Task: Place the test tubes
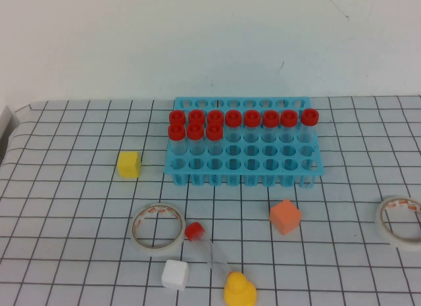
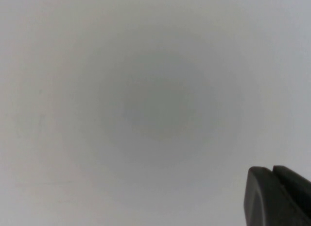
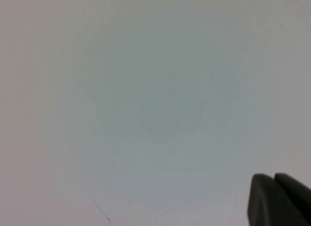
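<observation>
Gridded worktop [image 1: 66,207] holds a part-filled rack [image 1: 245,166] and one loose tube [image 1: 208,248] not yet racked; left end effector [image 2: 272,176] and right end effector [image 3: 274,181], both closed, are parked facing blank wall.

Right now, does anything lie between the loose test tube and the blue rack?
Nothing visible: bare table separates the clear red-capped test tube from the blue plastic rack; white tape roll and orange cube flank the path. Left gripper and right gripper, shut, show only in wrist views.

Jaws pressed together, left gripper [image 2: 272,180] and right gripper [image 3: 273,183] sit outside the high view.
</observation>
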You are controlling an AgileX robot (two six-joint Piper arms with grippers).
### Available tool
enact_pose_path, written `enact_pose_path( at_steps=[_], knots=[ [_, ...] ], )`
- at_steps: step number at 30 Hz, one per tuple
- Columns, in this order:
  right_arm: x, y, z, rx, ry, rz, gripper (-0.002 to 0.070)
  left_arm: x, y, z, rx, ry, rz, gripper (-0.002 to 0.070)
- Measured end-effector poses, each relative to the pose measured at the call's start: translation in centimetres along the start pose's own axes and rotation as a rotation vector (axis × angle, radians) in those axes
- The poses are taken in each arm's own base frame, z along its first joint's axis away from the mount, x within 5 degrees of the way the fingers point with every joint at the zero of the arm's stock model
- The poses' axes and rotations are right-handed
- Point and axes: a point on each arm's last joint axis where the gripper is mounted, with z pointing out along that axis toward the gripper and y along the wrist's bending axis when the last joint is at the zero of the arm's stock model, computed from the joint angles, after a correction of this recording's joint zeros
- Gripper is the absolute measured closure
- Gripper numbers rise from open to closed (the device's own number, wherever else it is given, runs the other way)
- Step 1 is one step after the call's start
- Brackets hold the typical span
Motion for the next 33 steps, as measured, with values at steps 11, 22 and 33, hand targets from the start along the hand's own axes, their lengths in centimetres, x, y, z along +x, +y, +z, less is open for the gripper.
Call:
enact_pose_path(
  at_steps=[11,22,33],
  knots=[
    [-7.6,-0.8,6.7,-0.113,0.672,-0.029,0.0678,-4.6,-0.4,4.5,0.002,0.502,0.049,0.0676],
    [1.5,2.9,16.3,-0.62,1.212,-0.02,0.0678,2.1,-0.9,5.9,0.017,1.016,-0.104,0.0676],
    [8.0,13.2,18.0,-1.009,1.28,0.009,0.0676,4.5,-0.9,4.4,0.016,1.139,-0.113,0.0676]
  ],
)
